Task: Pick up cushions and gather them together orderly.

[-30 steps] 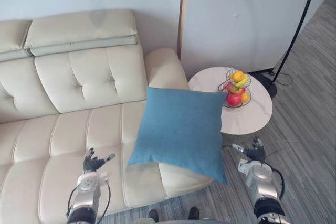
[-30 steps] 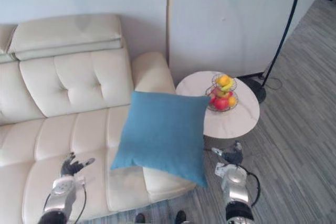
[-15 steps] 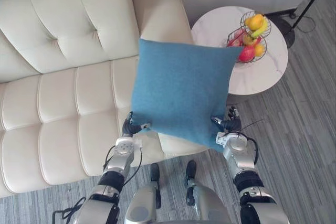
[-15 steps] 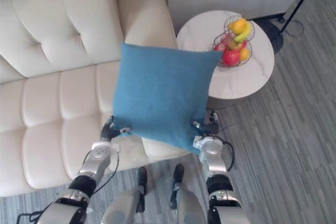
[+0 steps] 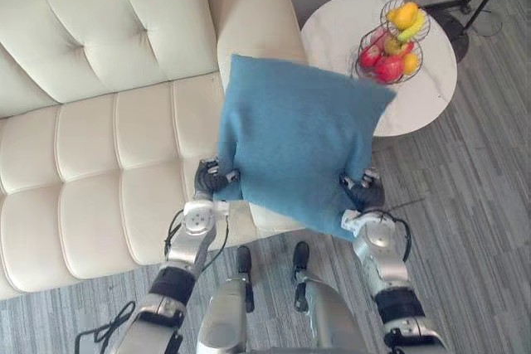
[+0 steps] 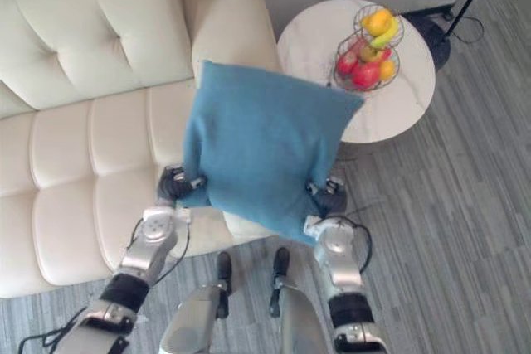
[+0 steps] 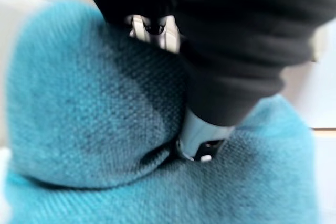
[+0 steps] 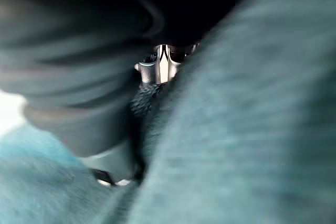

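Blue cushion [image 5: 299, 151] hangs between our two hands, held up over the front edge of the cream sofa [image 5: 99, 122], at its armrest end. Our left hand [image 5: 211, 180] pinches the lower corner over the sofa seat. Our right hand [image 5: 363, 195] pinches the opposite lower corner, off the sofa. Fingers [image 7: 202, 135] curl into the cloth.

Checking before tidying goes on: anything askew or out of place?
Only the blue cushion: it hangs tilted between the left hand and right hand, each pinching a lower corner. The fruit basket stands upright on the side table.
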